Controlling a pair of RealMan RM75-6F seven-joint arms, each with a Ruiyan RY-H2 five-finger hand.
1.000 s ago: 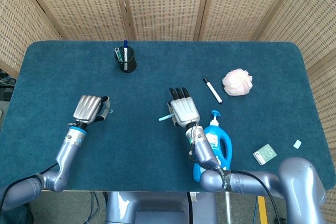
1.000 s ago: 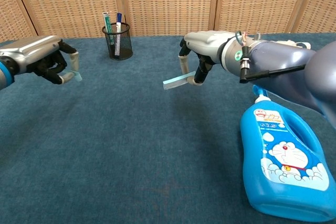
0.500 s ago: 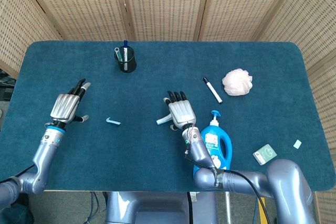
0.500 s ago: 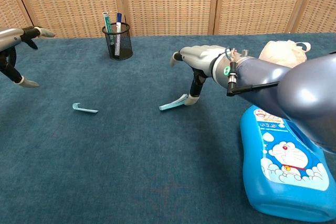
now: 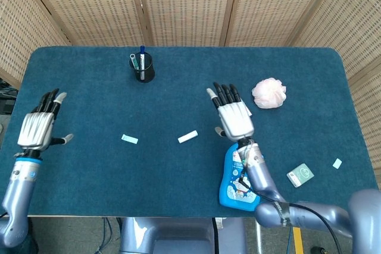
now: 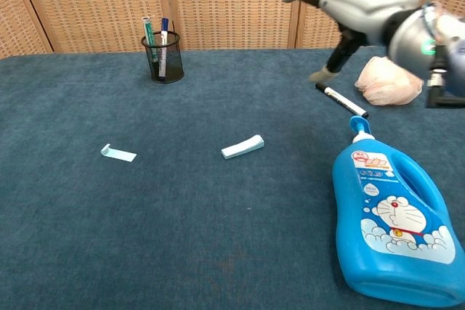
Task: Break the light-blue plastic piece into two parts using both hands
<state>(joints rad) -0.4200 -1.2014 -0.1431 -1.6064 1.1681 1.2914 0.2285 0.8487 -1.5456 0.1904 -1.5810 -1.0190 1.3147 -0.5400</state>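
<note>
Both robot hands point(image 5: 39, 128) point(image 5: 233, 115) lifted away, plastic pieces point(image 5: 129, 140) point(image 5: 187, 137) between them

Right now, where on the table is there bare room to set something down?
Bare cloth spans the near edge left of the blue bottle, and the far right beyond the pink puff. It is crowded around the marker, bottle and right hand.

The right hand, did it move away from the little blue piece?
Yes. The right hand let go and moved toward the pink ball, away from the piece.

matt blue cloth table point(image 5: 178, 87); glossy plastic bottle point(image 6: 392, 230); pen cup point(image 6: 161, 56) seemingly metal mesh.
</note>
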